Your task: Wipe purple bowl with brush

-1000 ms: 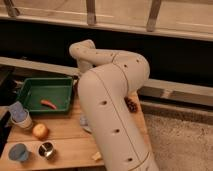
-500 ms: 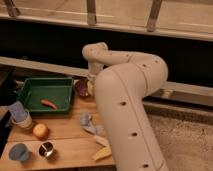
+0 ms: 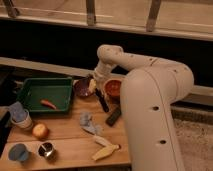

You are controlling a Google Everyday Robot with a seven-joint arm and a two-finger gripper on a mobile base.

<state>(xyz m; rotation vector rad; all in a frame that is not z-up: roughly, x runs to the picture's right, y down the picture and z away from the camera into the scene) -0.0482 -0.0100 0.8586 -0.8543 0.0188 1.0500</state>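
**Closed gripper hangs at the purple bowl's rim**

We see the purple bowl on the wooden table, just right of the green tray and left of the red-orange bowl. Something pale yellow sits at its right edge; we cannot tell what it is. The brush hangs from the gripper between the two bowls, its black handle running down and to the right from the purple bowl's rim. The gripper hangs just above the bowl's right side, its fingers closed on the brush.

Further out, a short black block lies below the red-orange bowl, near the brush's lower end. A crumpled grey-blue cloth rests mid-table, and a pale yellow banana-like item lies near the front edge. Inside the tray lies an orange carrot-like piece. At the table's left we see a stack of pale cups, an apple, a small blue cup and a small metal cup. The white arm fills the right side.
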